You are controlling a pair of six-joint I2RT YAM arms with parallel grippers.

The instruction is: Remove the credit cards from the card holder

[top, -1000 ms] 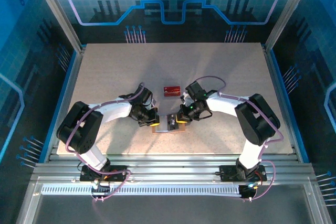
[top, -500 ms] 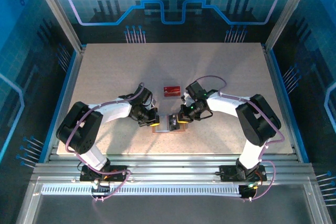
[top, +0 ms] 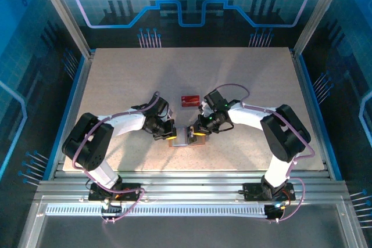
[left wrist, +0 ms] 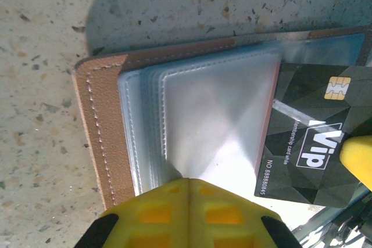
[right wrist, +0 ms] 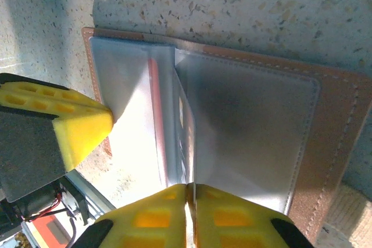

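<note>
Counts: two white arms, two yellow-padded grippers, one holder, two cards fully identifiable.

One tan-brown stitched leather-like card holder (top: 187,139) (left wrist: 102,132) (right wrist: 334,143) lies open and flat at the near centre of the table, between the grippers. Its stack of clear plastic sleeves (left wrist: 215,114) is glossy with rounded corners, and a thin red edge shows inside one sleeve.

One dark plastic VIP card (left wrist: 308,137) (right wrist: 183,137) with a gold chip sticks partly out of the sleeves. One red plastic card (top: 190,100) lies loose on the table just beyond the holder.

The left gripper (top: 172,134) (left wrist: 187,183) has its jaws pressed together with nothing between them, tips at the sleeve edge. The right gripper (top: 197,132) (right wrist: 189,189) has its jaws nearly together, closing at the dark card's edge.

The speckled beige tabletop (top: 116,85) is matte, with aluminium rails (top: 186,181) in front and blue printed panels (top: 186,4) around it.
</note>
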